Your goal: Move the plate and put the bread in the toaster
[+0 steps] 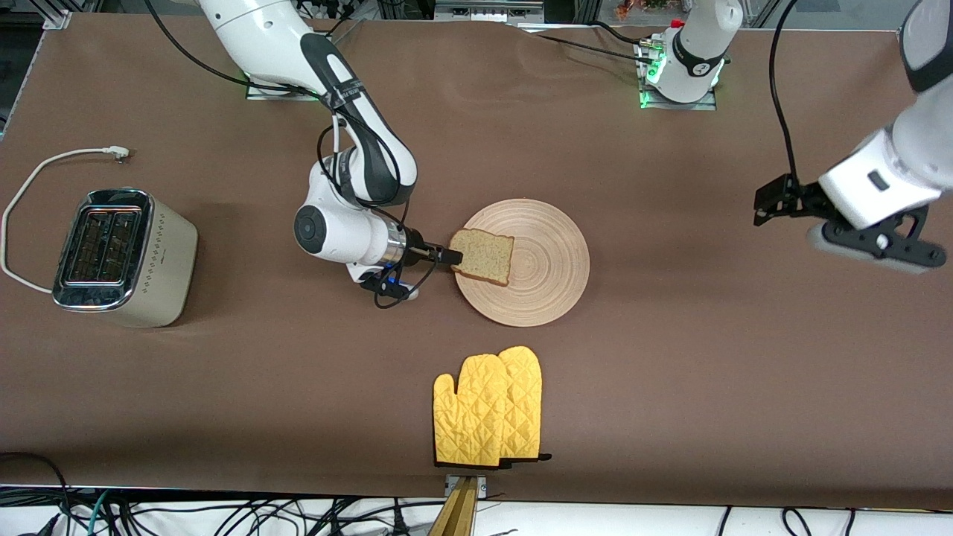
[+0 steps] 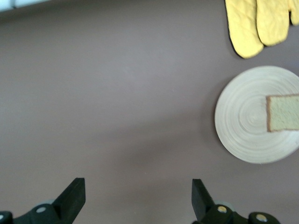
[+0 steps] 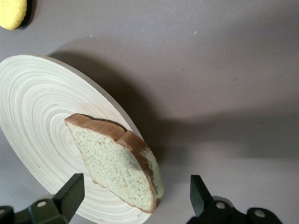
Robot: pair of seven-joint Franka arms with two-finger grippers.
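The round wooden plate (image 1: 551, 253) lies mid-table, with the bread (image 1: 484, 257) slice on its rim toward the right arm's end, one edge past the rim. My right gripper (image 1: 449, 257) is near that edge, open. Its fingers stand apart, still above and short of the bread (image 3: 117, 163). The cream toaster (image 1: 123, 257) stands at the right arm's end of the table, slots up. My left gripper (image 1: 770, 202) waits open and empty in the air over the left arm's end; its wrist view shows the plate (image 2: 243, 121) and bread (image 2: 282, 113) far off.
A pair of yellow oven mitts (image 1: 488, 409) lies nearer the front camera than the plate, by the table edge, also in the left wrist view as mitts (image 2: 257, 25). The toaster's white cord (image 1: 22, 216) loops on the table beside it.
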